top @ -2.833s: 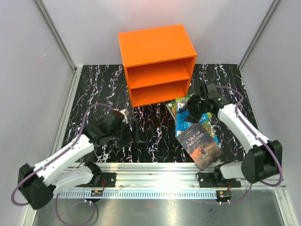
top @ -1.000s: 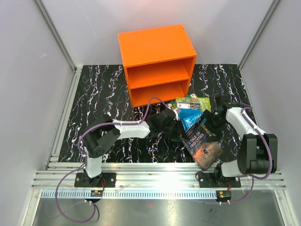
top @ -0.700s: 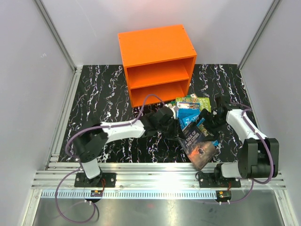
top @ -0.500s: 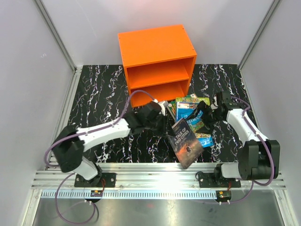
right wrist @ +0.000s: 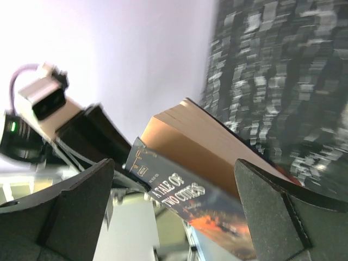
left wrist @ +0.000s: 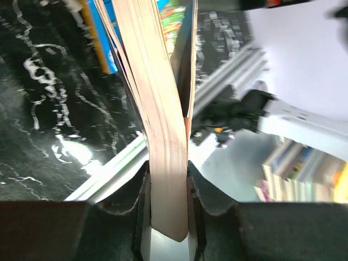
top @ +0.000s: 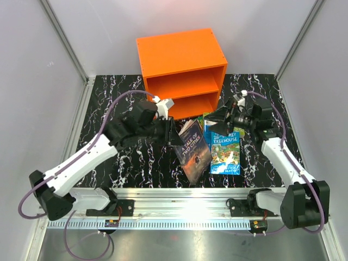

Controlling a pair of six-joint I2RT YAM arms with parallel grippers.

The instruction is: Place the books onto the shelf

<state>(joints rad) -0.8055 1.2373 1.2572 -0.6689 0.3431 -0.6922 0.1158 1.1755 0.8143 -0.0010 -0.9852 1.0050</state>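
The orange shelf (top: 182, 73) stands at the back of the marbled table, both compartments bare. My left gripper (top: 173, 135) is shut on the dark "A Tale of Two Cities" book (top: 193, 151), holding it tilted on edge above the table, in front of the shelf. The left wrist view has its page block (left wrist: 163, 109) clamped between the jaws of that gripper (left wrist: 167, 217). A blue Treehouse book (top: 225, 147) lies flat to the right, green books (top: 206, 120) peeking from under it. My right gripper (top: 218, 115) hovers open above that stack; its wrist view (right wrist: 179, 212) faces the dark book (right wrist: 201, 179).
An aluminium rail (top: 185, 196) runs along the table's near edge, with both arm bases on it. White enclosure walls (top: 43, 81) close in the left, right and back. The left arm's cable (top: 117, 103) loops over the table's left part.
My left gripper has lifted the dark book off the stack and carried it left toward the shelf. The right gripper has drawn back and risen, staying open. The blue book now lies uncovered.
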